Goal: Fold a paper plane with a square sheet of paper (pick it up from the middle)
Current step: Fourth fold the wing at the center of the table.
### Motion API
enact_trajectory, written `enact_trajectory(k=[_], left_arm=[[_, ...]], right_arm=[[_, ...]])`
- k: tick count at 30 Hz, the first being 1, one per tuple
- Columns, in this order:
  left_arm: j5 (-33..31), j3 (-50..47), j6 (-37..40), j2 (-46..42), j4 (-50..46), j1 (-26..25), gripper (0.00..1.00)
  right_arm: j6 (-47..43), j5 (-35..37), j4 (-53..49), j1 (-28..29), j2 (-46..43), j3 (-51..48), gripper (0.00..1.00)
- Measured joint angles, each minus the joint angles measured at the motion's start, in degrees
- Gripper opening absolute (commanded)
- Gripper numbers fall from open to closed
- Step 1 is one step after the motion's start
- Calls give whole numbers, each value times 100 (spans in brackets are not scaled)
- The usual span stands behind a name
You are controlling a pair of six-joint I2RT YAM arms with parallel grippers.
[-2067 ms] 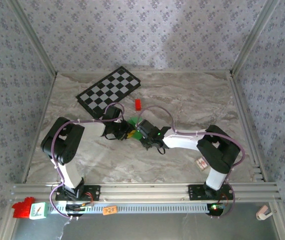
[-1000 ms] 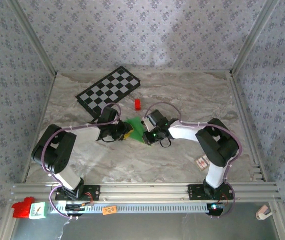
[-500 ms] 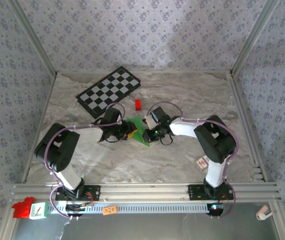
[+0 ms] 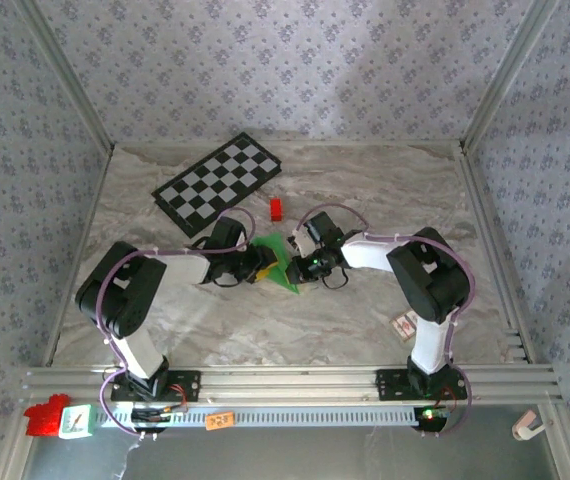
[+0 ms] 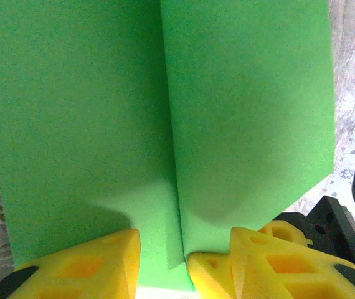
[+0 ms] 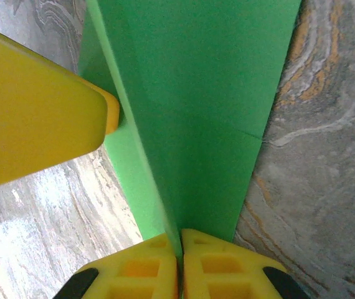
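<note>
folded paper (image 4: 275, 260) at middle of table (image 4: 385, 200): right gripper (image 6: 179, 240) clamped on its folded edge, likely anchoring it there, left gripper (image 5: 184, 249) with jaws apart astride the crease (image 5: 170, 156), seemingly ready to pinch it sharper.

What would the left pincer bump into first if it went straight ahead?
The folded bright green paper sheet, standing right between its yellow fingers; behind that, probably the right pincer.

Green paper (image 5: 165, 93) (its far edge) off-frame
</note>
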Motion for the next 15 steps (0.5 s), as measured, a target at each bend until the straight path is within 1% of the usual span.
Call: enact_trajectory(k=[8,15], left_arm=[[-24,184,160,11,-160,-20,48],[-90,260,203,72,-520,-70,49]], right_arm=[[42,-44,-2,2,37,35,12],[44,-50,-2,-9,42,37,11]])
